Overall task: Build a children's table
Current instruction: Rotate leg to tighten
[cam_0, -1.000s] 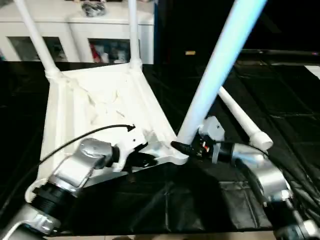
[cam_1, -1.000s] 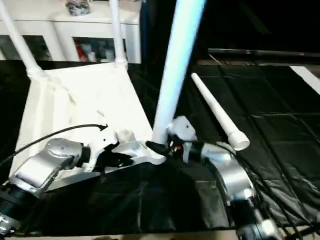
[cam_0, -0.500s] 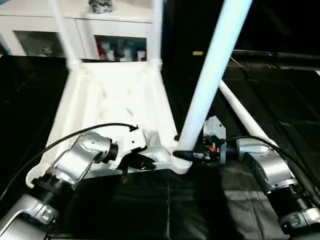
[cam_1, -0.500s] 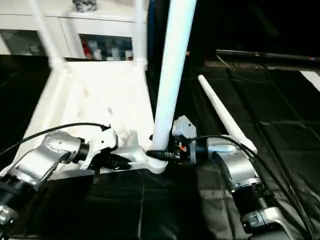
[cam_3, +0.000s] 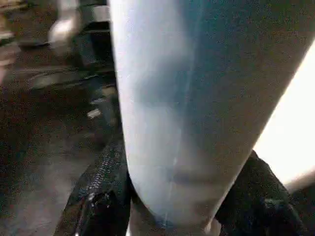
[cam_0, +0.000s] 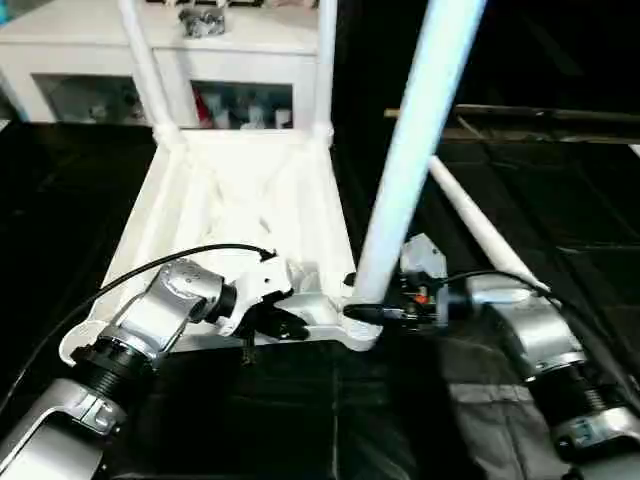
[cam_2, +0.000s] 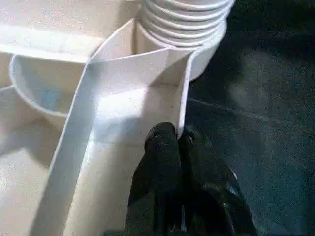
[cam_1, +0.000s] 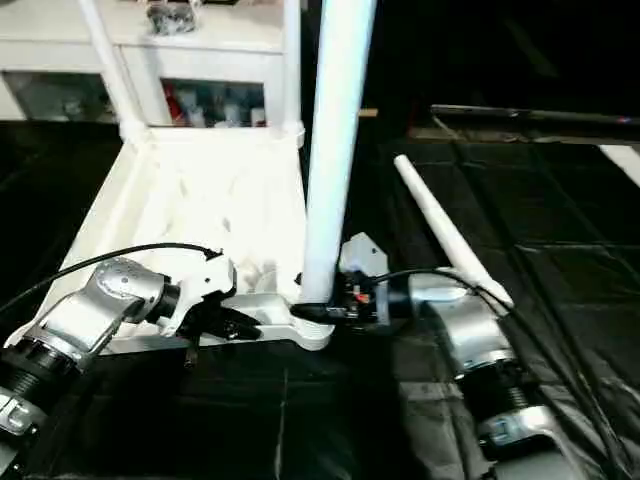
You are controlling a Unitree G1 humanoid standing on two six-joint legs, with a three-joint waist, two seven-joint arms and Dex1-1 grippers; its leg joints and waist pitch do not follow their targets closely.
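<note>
Near the white cabinet (cam_0: 150, 60), upside-down table top (cam_0: 240, 200) on black cloth. Left claw (cam_2: 178, 142) pinched shut on a rib by the near corner socket (cam_0: 360, 328). Right claw (cam_1: 312, 312) closed, wrapped around the third leg (cam_0: 410, 160). Best: hold top steady, keep leg straight, push down and twist. Spare leg (cam_0: 480, 228) beside.

Glossy white plastic table top (cam_0: 240, 200), smooth legs (cam_0: 410, 160); matt black cloth (cam_0: 560, 200).

The three upright white tapered tube legs (cam_0: 415, 160) are cut off by the upper edge; items inside the white glass-door cabinet (cam_0: 240, 105) are indistinct.
</note>
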